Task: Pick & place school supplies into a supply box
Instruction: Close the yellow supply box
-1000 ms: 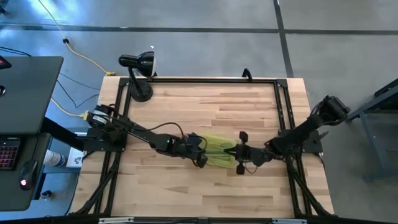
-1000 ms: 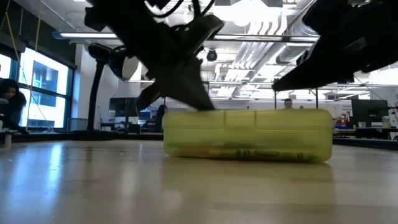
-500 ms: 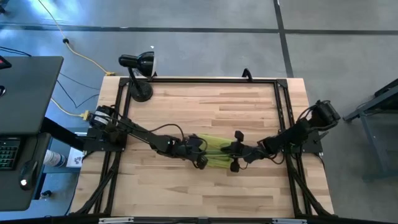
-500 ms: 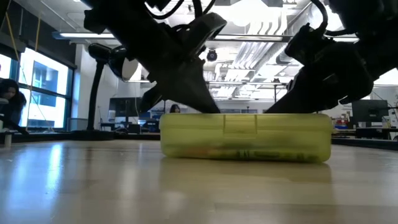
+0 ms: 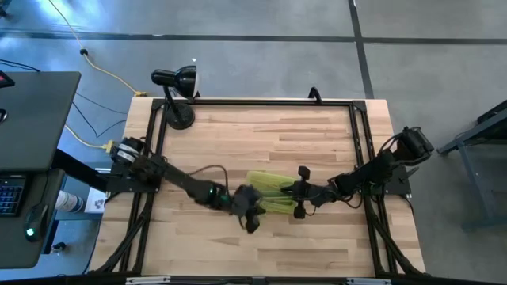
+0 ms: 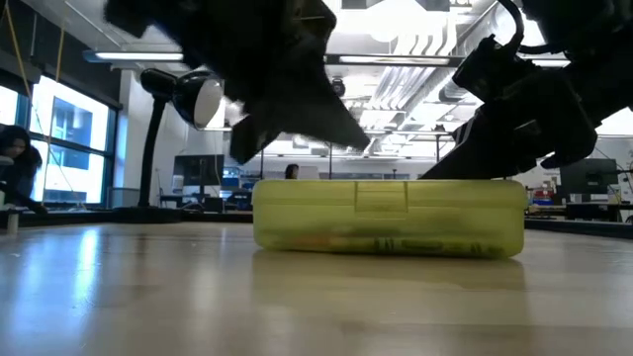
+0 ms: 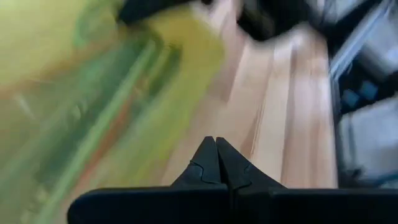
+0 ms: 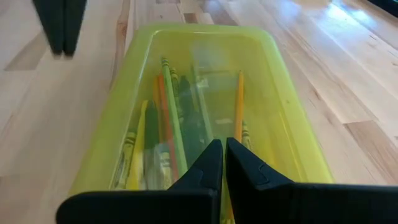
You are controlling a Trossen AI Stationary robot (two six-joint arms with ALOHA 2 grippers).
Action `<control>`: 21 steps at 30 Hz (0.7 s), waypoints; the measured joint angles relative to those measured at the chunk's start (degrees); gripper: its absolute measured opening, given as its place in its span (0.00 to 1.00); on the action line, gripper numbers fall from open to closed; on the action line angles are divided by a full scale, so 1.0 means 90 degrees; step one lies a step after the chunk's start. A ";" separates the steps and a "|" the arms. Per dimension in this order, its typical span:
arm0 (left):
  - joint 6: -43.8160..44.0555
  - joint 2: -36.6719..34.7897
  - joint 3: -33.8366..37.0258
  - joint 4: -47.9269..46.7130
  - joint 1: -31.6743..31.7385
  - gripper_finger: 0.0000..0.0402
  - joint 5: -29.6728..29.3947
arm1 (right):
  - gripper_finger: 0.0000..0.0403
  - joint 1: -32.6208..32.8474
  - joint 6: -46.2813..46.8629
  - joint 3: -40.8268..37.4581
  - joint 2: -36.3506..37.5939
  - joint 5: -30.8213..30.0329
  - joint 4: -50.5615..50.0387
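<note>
The supply box (image 5: 268,187) is a translucent yellow-green case lying shut on the table's middle, broad in the low view (image 6: 391,218). Through its lid the right wrist view shows the school supplies (image 8: 171,124): green, orange and yellow pens and pencils lying lengthwise inside. My right gripper (image 5: 290,193) is shut at the box's right end (image 8: 222,155). My left gripper (image 5: 250,210) is shut (image 7: 216,163) and hangs clear above the box's left end (image 6: 297,99), touching nothing. My right gripper lies with its shut fingers (image 8: 211,163) on top of the box's lid near its right end (image 8: 239,134). It comes slanting down from the table's right, along the box's length. The box stays flat on the table (image 6: 465,176).
A black desk lamp (image 5: 176,87) stands at the table's far left corner, also in the low view (image 6: 173,99). A black frame runs around the table's edges (image 5: 360,150). Bare wood lies near and far of the box. A person (image 6: 15,158) sits in the room behind.
My right gripper has moved toward the table's left and come down onto the box's right end. My left gripper, which was on the box's left end, has lifted off it and drawn back toward the table's near edge. The box lies shut.
</note>
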State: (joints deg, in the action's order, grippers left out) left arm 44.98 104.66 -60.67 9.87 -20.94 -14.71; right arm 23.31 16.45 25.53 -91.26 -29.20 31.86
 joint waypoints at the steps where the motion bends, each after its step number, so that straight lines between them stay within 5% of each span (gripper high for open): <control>1: -0.0082 0.0074 0.0018 -0.0024 -0.0116 0.02 -0.0037 | 0.00 0.0002 0.0000 -0.0001 0.0000 0.0002 0.0005; 9: -0.0301 0.0450 -0.0120 -0.0012 -0.0910 0.02 -0.1929 | 0.00 0.0004 -0.0011 -0.0010 0.0000 -0.0121 0.0013; 14: -0.1108 0.0762 -0.0735 -0.0232 -0.1069 0.02 -0.2152 | 0.00 -0.0002 -0.0053 -0.0011 0.0000 -0.0181 0.0010; 21: -0.1257 0.1738 -0.2483 -0.2634 -0.0949 0.02 -0.2170 | 0.00 -0.0007 -0.0216 -0.0015 0.0000 -0.0194 0.0044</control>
State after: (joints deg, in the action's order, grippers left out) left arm 33.67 120.30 -83.02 -13.84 -29.48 -34.24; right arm 23.25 14.50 25.39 -91.26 -30.95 32.25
